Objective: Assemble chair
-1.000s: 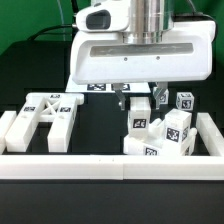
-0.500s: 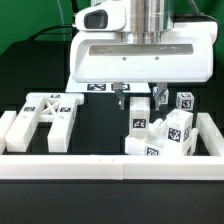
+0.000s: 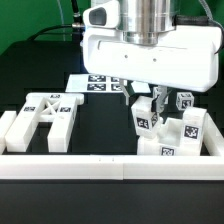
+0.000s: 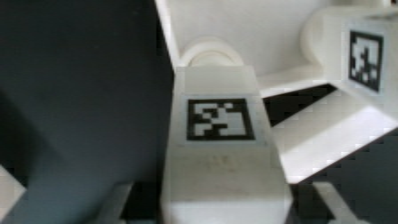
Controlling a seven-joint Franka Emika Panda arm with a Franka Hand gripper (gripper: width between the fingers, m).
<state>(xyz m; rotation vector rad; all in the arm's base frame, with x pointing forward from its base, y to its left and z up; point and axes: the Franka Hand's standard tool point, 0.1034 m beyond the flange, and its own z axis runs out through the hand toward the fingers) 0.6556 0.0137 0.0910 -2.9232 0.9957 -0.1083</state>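
Note:
My gripper [image 3: 143, 98] is shut on an upright white chair part [image 3: 143, 114] with a square tag on its face. It holds the part just above the black table at the exterior view's right. In the wrist view the same tagged part [image 4: 221, 120] fills the space between the two fingers [image 4: 111, 205], and its rounded end points away from me. The X-braced frame [image 3: 45, 112] lies flat at the exterior view's left, well clear of the gripper. More tagged chair parts [image 3: 186, 126] crowd right beside the held part.
The marker board [image 3: 100, 82] lies at the back, behind the gripper. A long low white border rail [image 3: 110, 166] runs along the front, with a side wall [image 3: 212, 128] at the exterior view's right. Another small tagged block [image 3: 185, 100] stands at the back right.
The arm has barely shifted with the part in its grip. More of the marker board shows behind it, and the cluster of parts looks pushed rightward.

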